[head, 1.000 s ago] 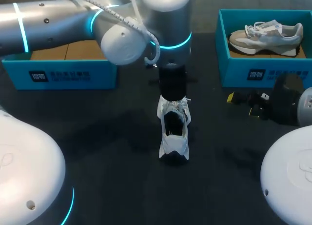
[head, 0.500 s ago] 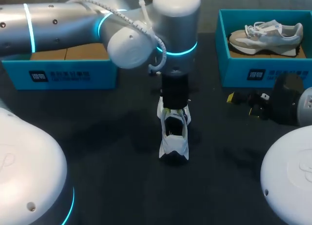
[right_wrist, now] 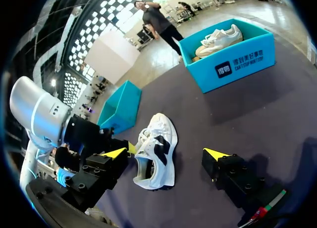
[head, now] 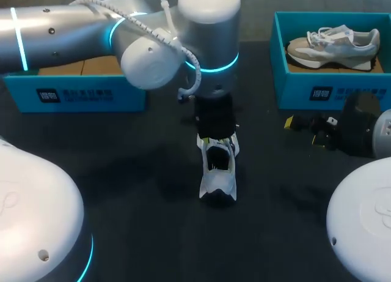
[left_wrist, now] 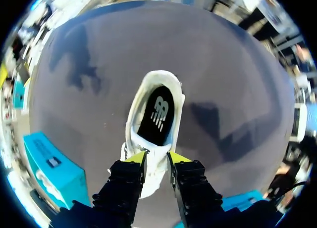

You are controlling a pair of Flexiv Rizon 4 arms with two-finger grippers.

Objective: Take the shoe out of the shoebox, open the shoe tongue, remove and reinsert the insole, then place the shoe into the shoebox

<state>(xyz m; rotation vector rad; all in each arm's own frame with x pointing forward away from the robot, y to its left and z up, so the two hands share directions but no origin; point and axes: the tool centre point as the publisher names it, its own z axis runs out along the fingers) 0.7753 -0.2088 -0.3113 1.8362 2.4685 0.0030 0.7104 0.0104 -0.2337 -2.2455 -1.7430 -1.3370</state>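
Head camera looks down from behind — wrist cameras, closer, share the shoe [head: 217, 170].

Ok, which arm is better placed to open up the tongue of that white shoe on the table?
Left. The left hand is closed on the tongue of the white lace-up sneaker mid-table. The right hand sits open off to the side by the blue cardboard shoebox, clear of the shoe.

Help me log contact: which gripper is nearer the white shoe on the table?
Left. The left gripper clamps the white shoe at its tongue end; the right gripper sits open, apart from it, beside the shoebox holding a grey shoe.
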